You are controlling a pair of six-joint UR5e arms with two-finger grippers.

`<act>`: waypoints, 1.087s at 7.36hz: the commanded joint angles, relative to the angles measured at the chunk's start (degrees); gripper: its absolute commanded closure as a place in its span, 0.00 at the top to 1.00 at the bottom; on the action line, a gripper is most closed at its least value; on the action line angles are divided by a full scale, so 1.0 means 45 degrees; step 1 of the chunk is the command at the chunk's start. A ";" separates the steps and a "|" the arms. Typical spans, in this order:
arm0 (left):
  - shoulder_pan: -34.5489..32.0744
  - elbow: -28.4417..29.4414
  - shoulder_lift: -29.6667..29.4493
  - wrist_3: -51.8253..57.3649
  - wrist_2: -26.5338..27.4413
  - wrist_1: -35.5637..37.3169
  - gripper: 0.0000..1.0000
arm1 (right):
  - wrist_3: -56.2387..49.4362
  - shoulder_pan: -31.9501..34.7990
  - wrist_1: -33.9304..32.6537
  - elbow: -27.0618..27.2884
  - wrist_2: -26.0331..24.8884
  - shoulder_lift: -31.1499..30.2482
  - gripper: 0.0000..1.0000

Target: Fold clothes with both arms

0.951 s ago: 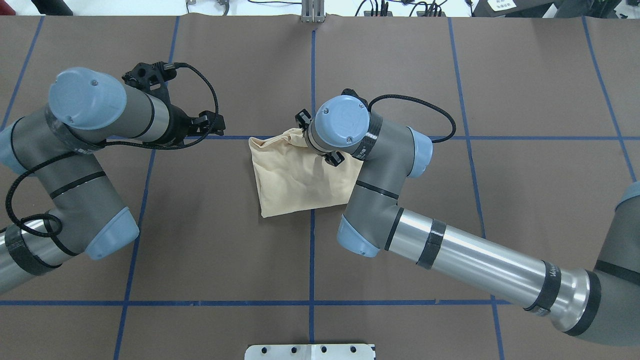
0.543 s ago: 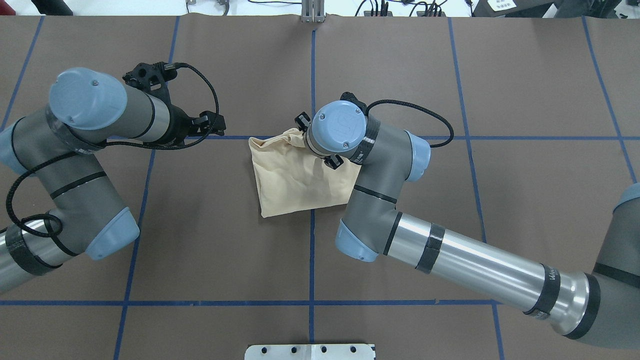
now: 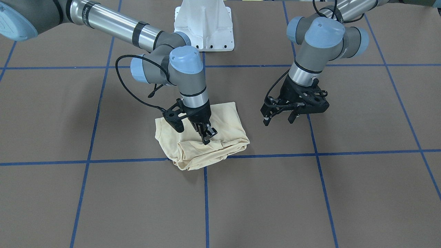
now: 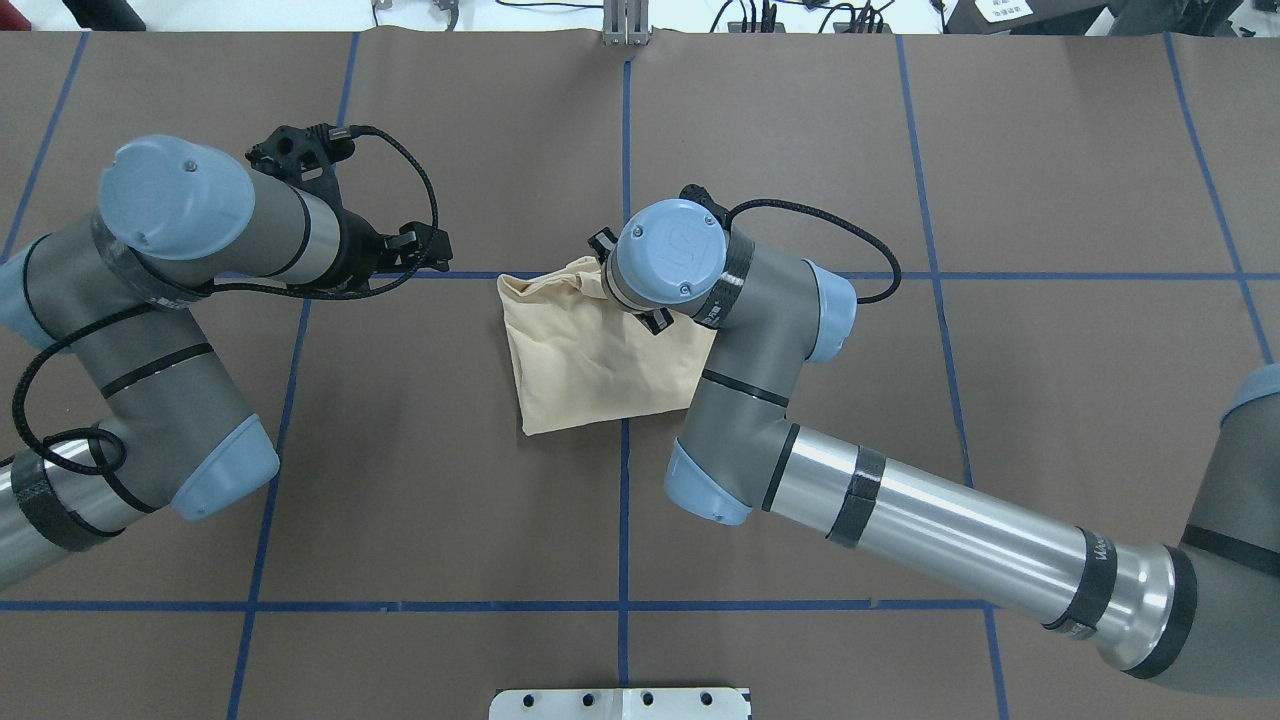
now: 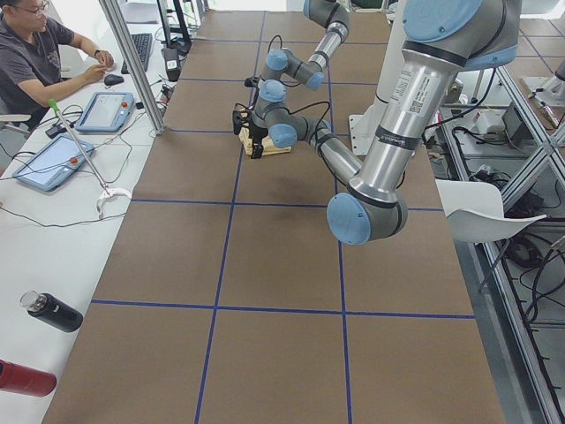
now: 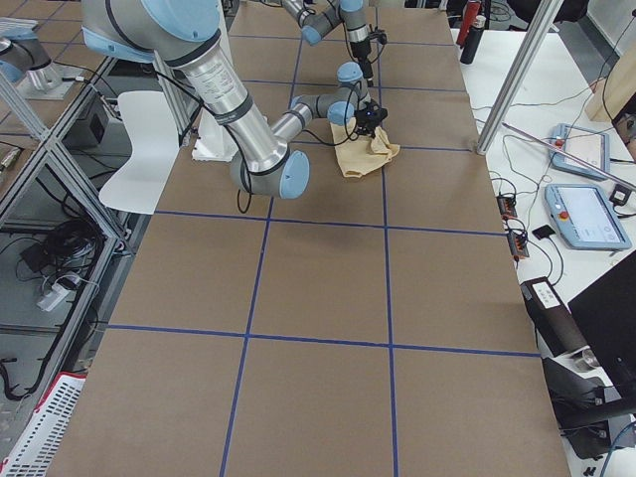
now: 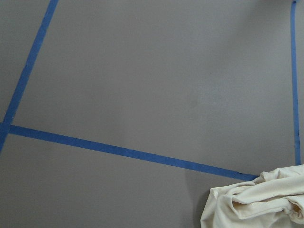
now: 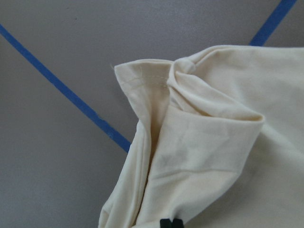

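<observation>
The cream-yellow shirt (image 3: 224, 115) lies as a rumpled, folded bundle near the middle of the brown table (image 3: 344, 193). Its far edge, as the robot sees it, touches a line of blue tape (image 3: 275, 155) just beside a tape crossing. The right wrist view shows plain cloth with a stitched hem at one corner, and loose folds rolled over each other.

The right arm (image 4: 950, 520) reaches across the table and bends down over the bundle. The right claw (image 3: 207, 135) points down at a slant, its fingers pressed together on a ridge of the shirt, pinching the cloth. The black fingertips (image 8: 166, 222) sit against the fabric at the bottom edge of the wrist view.

The left claw (image 3: 278, 119) hangs spread above bare table just beside the shirt, not touching it, and holds nothing. The left arm (image 4: 150, 340) is folded back on its own side.

A raised logo marks the light-blue joint cap (image 4: 670, 245) over the right wrist. Lettering runs along a black band (image 4: 1100, 575) on the right arm's silver tube. Both are too small to read.
</observation>
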 commanded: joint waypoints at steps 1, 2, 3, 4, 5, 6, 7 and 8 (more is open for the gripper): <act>0.0013 0.0000 0.0022 0.0000 0.0000 0.0000 0.99 | -0.0167 0.0015 0.0118 0.0000 -0.0013 0.0081 0.00; 0.0013 0.0019 0.0022 0.0000 0.0000 -0.0019 0.99 | -0.0535 0.0015 0.0138 -0.0058 -0.0690 0.0274 0.00; 0.0013 0.0116 0.0022 0.0000 0.0000 -0.0020 0.99 | -0.1022 0.0015 0.0177 -0.0349 -0.1258 0.0605 0.00; 0.0013 0.0175 0.0022 0.0019 0.0000 -0.0039 0.99 | -0.1801 0.0015 0.0738 -0.0758 -0.1515 0.0763 0.00; 0.0013 0.0176 0.0022 0.0038 0.0000 -0.0039 0.99 | -0.2041 0.0015 0.1459 -0.1844 -0.1595 0.1209 0.00; 0.0013 0.0176 0.0022 0.0097 0.0000 -0.0039 0.99 | -0.2159 0.0073 0.1873 -0.2609 -0.1615 0.1678 0.00; 0.0013 0.0195 0.0022 0.0117 0.0000 -0.0039 0.99 | -0.2353 0.0171 0.1896 -0.2656 -0.1577 0.1721 0.22; 0.0013 0.0195 0.0003 0.0117 0.0000 -0.0039 0.99 | -0.3438 0.0249 0.1916 -0.2850 -0.1576 0.1934 0.99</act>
